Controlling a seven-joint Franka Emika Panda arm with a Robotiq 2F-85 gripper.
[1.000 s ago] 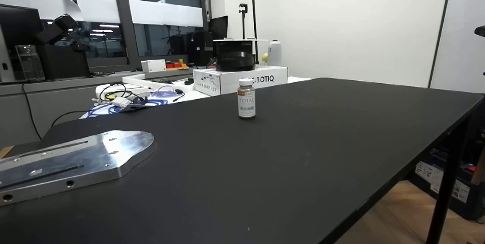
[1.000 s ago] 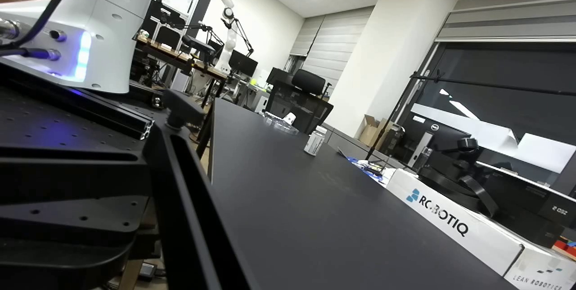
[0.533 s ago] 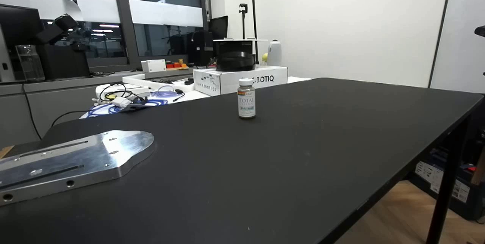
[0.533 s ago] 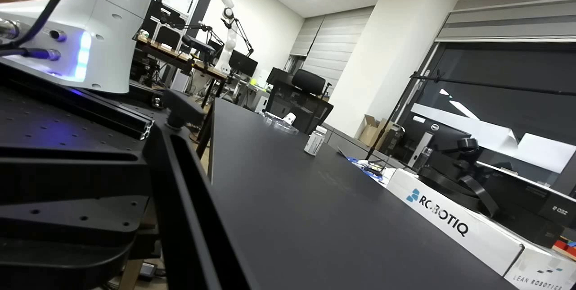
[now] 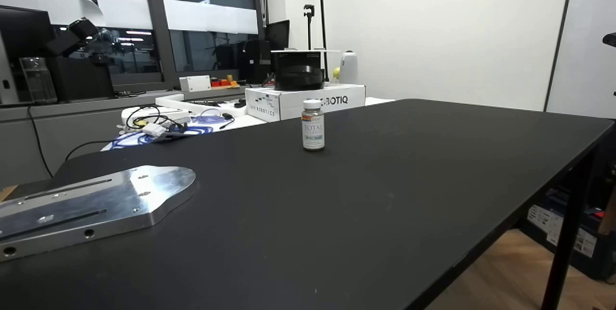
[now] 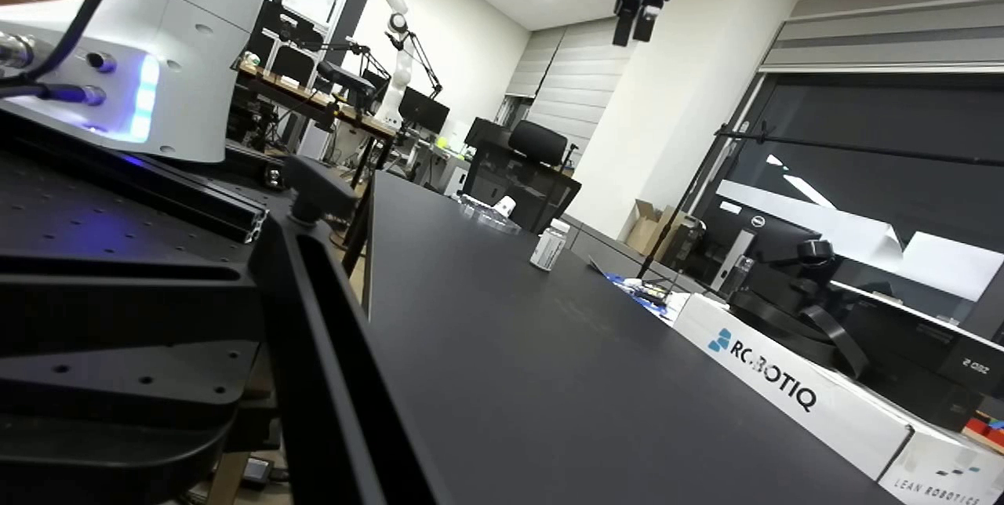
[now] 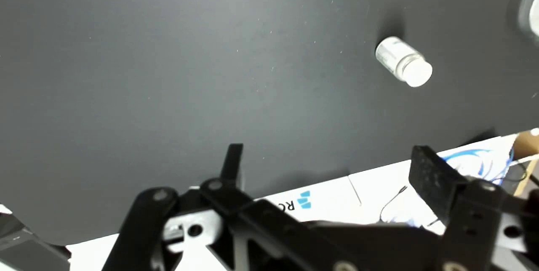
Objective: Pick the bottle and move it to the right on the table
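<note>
Bottle [image 5: 313, 127] stands upright on the table [image 5: 337, 228] while I hold my gripper [image 7: 328, 150] high, spread wide, presumably to straddle it.

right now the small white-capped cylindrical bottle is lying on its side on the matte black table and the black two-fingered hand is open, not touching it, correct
Not quite: the small white-capped cylindrical bottle stands upright on the matte black table, not on its side, as both exterior views show. The black two-fingered hand is indeed open and not touching it.
</note>
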